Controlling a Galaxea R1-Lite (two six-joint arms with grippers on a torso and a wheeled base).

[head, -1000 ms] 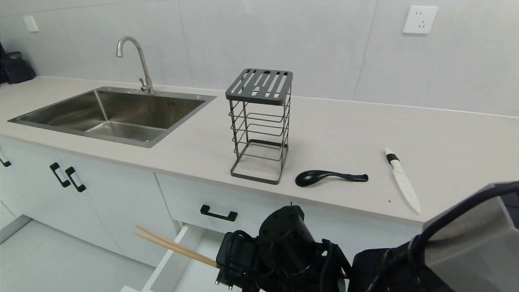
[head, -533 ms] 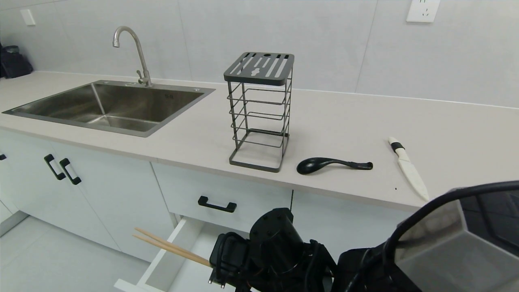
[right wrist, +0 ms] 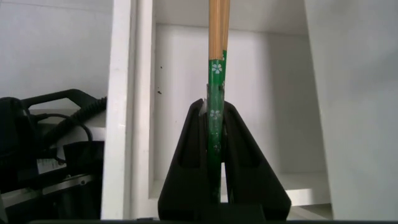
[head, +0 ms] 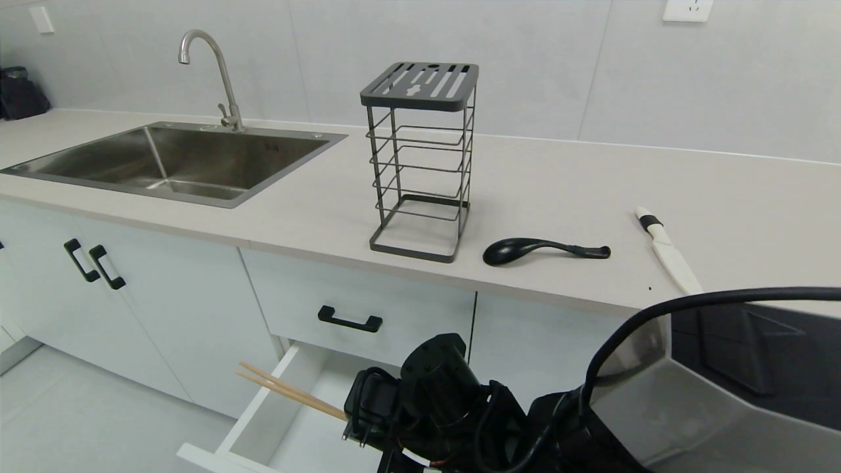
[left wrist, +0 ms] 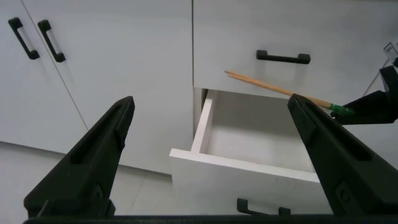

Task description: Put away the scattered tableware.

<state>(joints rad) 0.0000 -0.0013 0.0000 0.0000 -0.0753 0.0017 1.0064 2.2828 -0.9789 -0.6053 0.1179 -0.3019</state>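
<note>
- Your right gripper (right wrist: 215,115) is clamped tight on the green patterned ends of the chopsticks (head: 289,391), with only a small gap left between its fingers, filled by the chopsticks. It holds them low, in front of the cabinets.
- The chopsticks point left across the open drawer (head: 263,420). Their bare wooden tips reach out past the drawer's left wall, so they aren't lined up to drop inside yet.
- Your left gripper (left wrist: 210,106) is spread wide with nothing in it, facing the same drawer from a little way off.
- Over the last second the whole head view has slid. The counter (head: 558,184) and everything on it sit higher in the picture, and more of the drawer shows. That is the camera sinking, not the tableware moving.
- In that time the gripper and chopsticks have kept nearly the same place in the picture, so they have likely come down with it.
- My read is that you are lowering to drawer height and the release comes next.
- Farther back on the counter, the black spoon (head: 525,249) lies just right of the wire rack (head: 420,157), and the white knife (head: 667,253) lies farther right again. Both are still to be put away.
- The sink (head: 171,157) is at the far left.
</note>
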